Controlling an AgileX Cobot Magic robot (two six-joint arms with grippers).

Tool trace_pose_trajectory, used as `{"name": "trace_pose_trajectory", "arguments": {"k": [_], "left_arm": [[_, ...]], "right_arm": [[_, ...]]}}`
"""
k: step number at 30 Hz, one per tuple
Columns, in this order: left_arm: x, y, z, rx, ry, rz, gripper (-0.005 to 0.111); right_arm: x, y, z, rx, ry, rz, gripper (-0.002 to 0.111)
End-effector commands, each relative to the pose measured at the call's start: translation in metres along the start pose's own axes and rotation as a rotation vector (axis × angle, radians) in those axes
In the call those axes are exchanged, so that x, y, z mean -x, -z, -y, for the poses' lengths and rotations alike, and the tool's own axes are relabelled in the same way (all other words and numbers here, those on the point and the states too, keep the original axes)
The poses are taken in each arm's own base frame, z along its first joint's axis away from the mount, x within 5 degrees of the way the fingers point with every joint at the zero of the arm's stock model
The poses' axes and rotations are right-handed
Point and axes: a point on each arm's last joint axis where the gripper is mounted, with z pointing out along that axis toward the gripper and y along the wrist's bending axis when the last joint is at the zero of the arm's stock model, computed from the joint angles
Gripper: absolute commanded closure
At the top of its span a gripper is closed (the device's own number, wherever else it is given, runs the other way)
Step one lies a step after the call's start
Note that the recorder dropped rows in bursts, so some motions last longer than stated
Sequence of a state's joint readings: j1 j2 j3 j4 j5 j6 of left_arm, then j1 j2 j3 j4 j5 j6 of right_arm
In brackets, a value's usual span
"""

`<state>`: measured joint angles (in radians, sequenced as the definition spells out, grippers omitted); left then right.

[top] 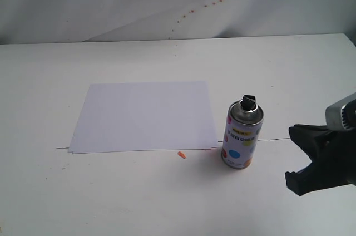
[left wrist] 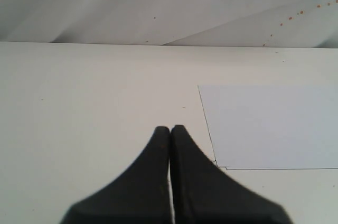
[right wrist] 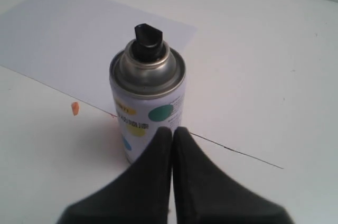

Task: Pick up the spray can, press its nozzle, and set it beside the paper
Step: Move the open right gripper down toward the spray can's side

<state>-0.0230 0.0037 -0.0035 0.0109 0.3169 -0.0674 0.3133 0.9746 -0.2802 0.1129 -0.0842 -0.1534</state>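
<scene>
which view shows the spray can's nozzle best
The right wrist view: the nozzle is close and sharp atop the spray can. The exterior view shows it small and distant; the left wrist view misses it, catching the paper but no can.

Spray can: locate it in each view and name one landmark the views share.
Exterior view: spray can upright, right of centre, by the paper's near right corner.
Left wrist view: not in it.
Right wrist view: mid-frame, just beyond the shut right claw.
Shared landmark: the paper, in all three views.
</scene>
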Motion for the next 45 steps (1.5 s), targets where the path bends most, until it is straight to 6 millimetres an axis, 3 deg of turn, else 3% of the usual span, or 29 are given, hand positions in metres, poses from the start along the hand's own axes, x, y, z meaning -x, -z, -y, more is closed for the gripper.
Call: {"name": "trace_pose_trajectory", "arguments": {"k": [1, 12, 22, 31, 45], "left_arm": [[-0.001, 0.0, 0.0, -0.004, -0.001, 0.005, 0.107], [-0.001, 0.0, 0.0, -0.004, -0.001, 0.005, 0.107], [-0.001, 0.0, 0.0, -0.004, -0.001, 0.005, 0.107], [-0.001, 0.0, 0.0, -0.004, -0.001, 0.005, 0.107], [-0.001, 0.0, 0.0, -0.004, -0.001, 0.005, 0.107]], "right_arm": [[-0.006, 0.001, -0.001, 0.008, -0.055, -0.057, 0.108], [-0.014, 0.001, -0.003, 0.017, -0.059, -0.076, 0.108], [-0.038, 0.006, 0.002, -0.043, -0.096, 0.114, 0.108], [-0.036, 0.005, -0.001, -0.012, -0.078, 0.128, 0.108], [-0.035, -0.029, -0.01, 0.072, -0.077, 0.04, 0.108]]}}
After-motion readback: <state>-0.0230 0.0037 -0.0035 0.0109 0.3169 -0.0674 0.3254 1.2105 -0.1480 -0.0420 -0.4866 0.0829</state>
